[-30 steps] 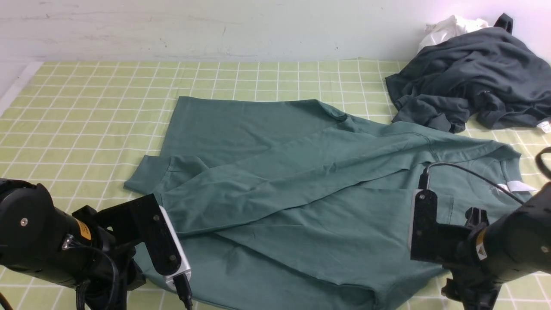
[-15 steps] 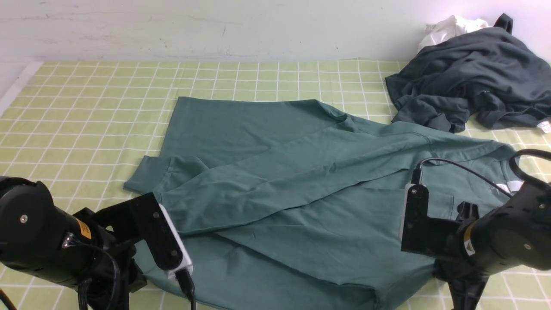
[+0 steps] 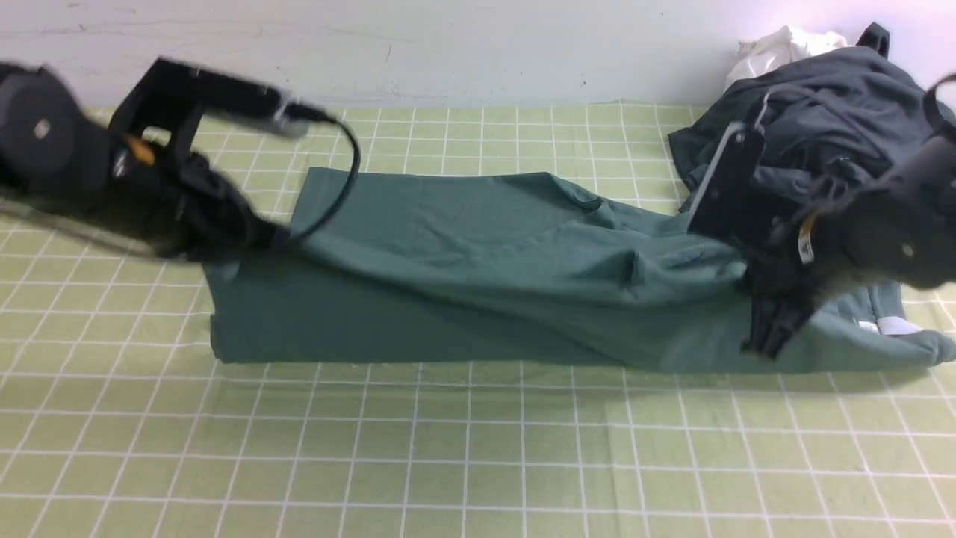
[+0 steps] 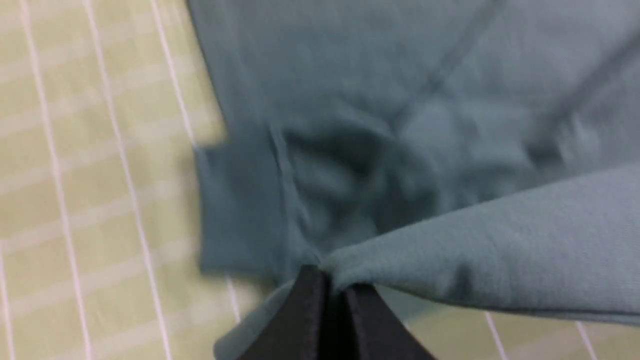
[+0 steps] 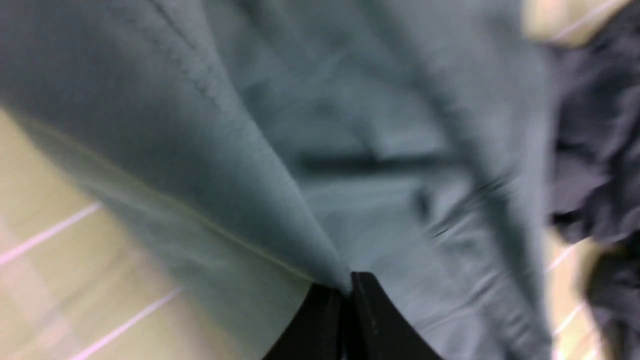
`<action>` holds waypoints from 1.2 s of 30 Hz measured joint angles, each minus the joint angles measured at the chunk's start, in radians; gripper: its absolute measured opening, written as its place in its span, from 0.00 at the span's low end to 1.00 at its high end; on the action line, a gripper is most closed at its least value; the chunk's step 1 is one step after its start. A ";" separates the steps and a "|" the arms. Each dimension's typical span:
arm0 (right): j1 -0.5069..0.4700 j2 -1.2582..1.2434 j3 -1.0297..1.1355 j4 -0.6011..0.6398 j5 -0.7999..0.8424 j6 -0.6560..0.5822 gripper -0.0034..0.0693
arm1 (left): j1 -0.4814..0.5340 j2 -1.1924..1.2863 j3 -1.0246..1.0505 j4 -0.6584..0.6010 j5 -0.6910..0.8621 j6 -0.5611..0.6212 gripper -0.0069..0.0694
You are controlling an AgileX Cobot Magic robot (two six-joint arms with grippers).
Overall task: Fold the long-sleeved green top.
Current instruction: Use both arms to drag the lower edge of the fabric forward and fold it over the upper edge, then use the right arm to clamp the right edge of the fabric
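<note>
Both pairs of jaws are shut tight on cloth. The left gripper (image 4: 332, 286) pinches a fold of the green long-sleeved top (image 3: 478, 291), and the right gripper (image 5: 347, 289) pinches an edge towards its neck end. The step in hand looks like the lengthwise fold (blur hides the detail). The next move probably calls for laying both held edges down level, then letting go. The top lies as a long band on the checked tablecloth (image 3: 478, 448), with a charcoal garment (image 3: 881, 82) and a white cloth (image 3: 777, 45) far right by the pale wall (image 3: 478, 45).
</note>
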 joint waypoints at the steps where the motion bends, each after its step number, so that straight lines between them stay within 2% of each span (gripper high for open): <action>1: -0.021 0.035 -0.032 -0.003 -0.039 0.003 0.04 | 0.001 0.050 -0.061 0.002 -0.010 0.000 0.09; 7: -0.084 0.221 -0.196 -0.015 -0.173 0.005 0.04 | 0.003 0.356 -0.329 0.074 -0.037 -0.006 0.09; 16: -0.133 0.420 -0.406 -0.101 -0.256 0.006 0.04 | 0.003 0.624 -0.627 0.097 -0.070 -0.031 0.09; 19: -0.147 0.498 -0.479 -0.109 -0.292 0.035 0.10 | 0.003 0.727 -0.732 0.107 -0.113 -0.043 0.12; 22: -0.159 0.535 -0.512 -0.117 -0.330 0.105 0.21 | 0.003 0.796 -0.801 0.135 -0.154 -0.044 0.21; 23: -0.160 0.537 -0.514 -0.119 -0.334 0.111 0.22 | 0.003 0.804 -0.805 0.138 -0.157 -0.044 0.23; 25: -0.164 0.539 -0.521 -0.123 -0.346 0.175 0.34 | 0.005 0.835 -0.844 0.149 -0.183 -0.060 0.35; 27: -0.165 0.538 -0.523 -0.123 -0.354 0.252 0.42 | 0.011 0.844 -0.873 0.152 -0.194 -0.102 0.46; 29: -0.165 0.534 -0.523 -0.123 -0.344 0.328 0.48 | 0.019 0.843 -0.891 0.154 -0.193 -0.161 0.51; 33: -0.154 0.492 -0.523 -0.111 -0.250 0.552 0.51 | 0.045 0.825 -0.919 0.154 -0.140 -0.274 0.53; 35: -0.138 0.464 -0.523 -0.084 -0.196 0.610 0.48 | 0.055 0.811 -0.932 0.154 -0.086 -0.305 0.51; 36: -0.119 0.444 -0.523 -0.049 -0.150 0.610 0.41 | 0.062 0.798 -0.946 0.154 -0.031 -0.320 0.48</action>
